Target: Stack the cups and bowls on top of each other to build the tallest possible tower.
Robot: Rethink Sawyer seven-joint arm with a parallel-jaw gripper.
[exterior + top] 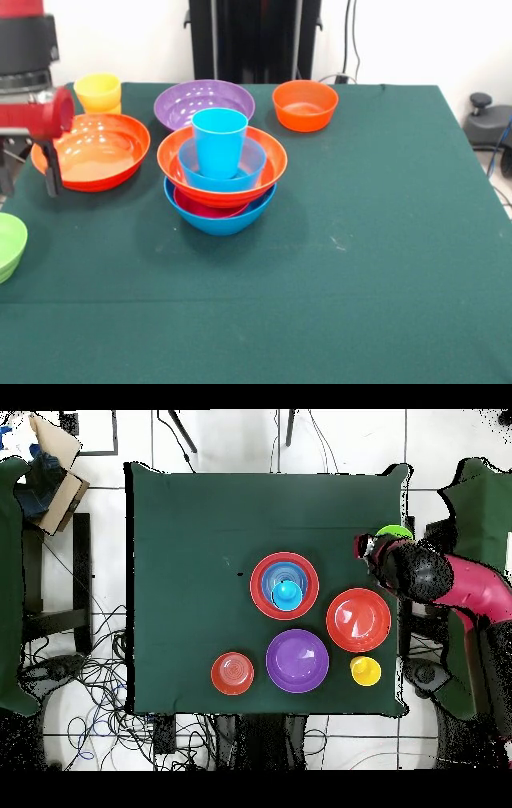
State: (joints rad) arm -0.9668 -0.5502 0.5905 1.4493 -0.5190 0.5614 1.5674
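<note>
A green cloth [376, 272] covers the table; cables [95, 684] sprawl over the tiled floor, a cardboard box [55, 469] nearby

Green-clothed table [384, 264], white wall [416, 40] behind, pale tiled floor [230, 439] strewn with cables [95, 684]

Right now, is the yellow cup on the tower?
No. The yellow cup stands on the table behind the large orange bowl, apart from the tower.
</note>
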